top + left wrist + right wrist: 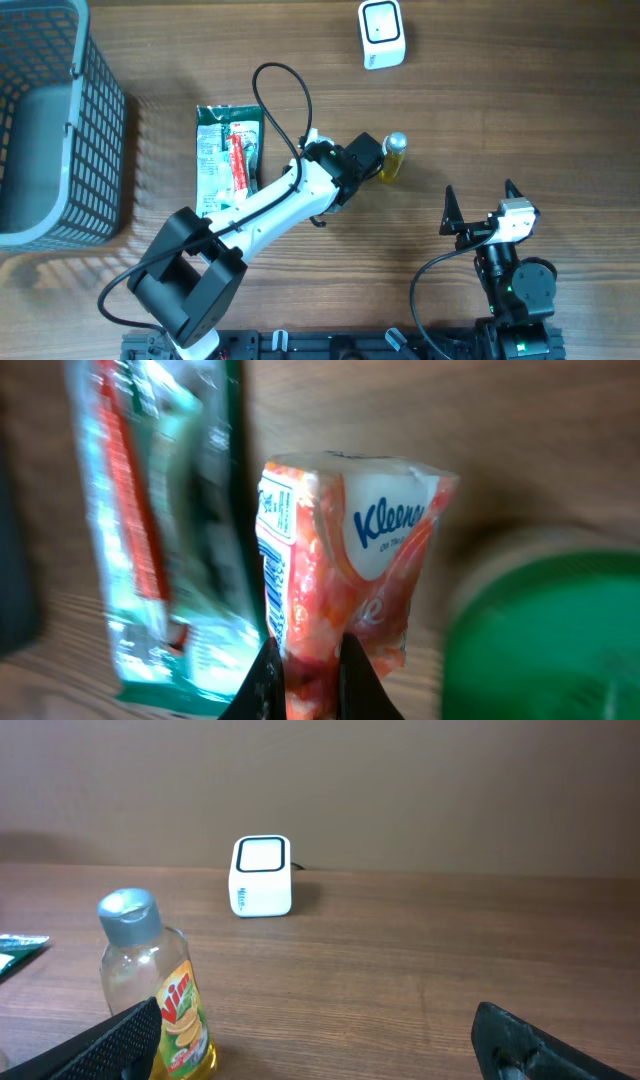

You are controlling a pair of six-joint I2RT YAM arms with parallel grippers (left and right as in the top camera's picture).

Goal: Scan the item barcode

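Observation:
My left gripper [305,672] is shut on the lower end of an orange-and-white Kleenex tissue pack [345,550], which stands up from between the black fingers. In the overhead view the left wrist [345,160] sits mid-table and the arm hides the pack. The white barcode scanner [381,33] stands at the far edge, also seen as a small box [262,877] in the right wrist view. My right gripper [478,203] rests at the right, wide open and holding nothing [320,1050].
A green flat packet [225,160] with a red strip lies left of the left wrist. A yellow Vim bottle [392,158] with a grey cap stands just right of it. A blue-grey mesh basket [105,150] fills the far left. A blurred green shape [550,640] is close by.

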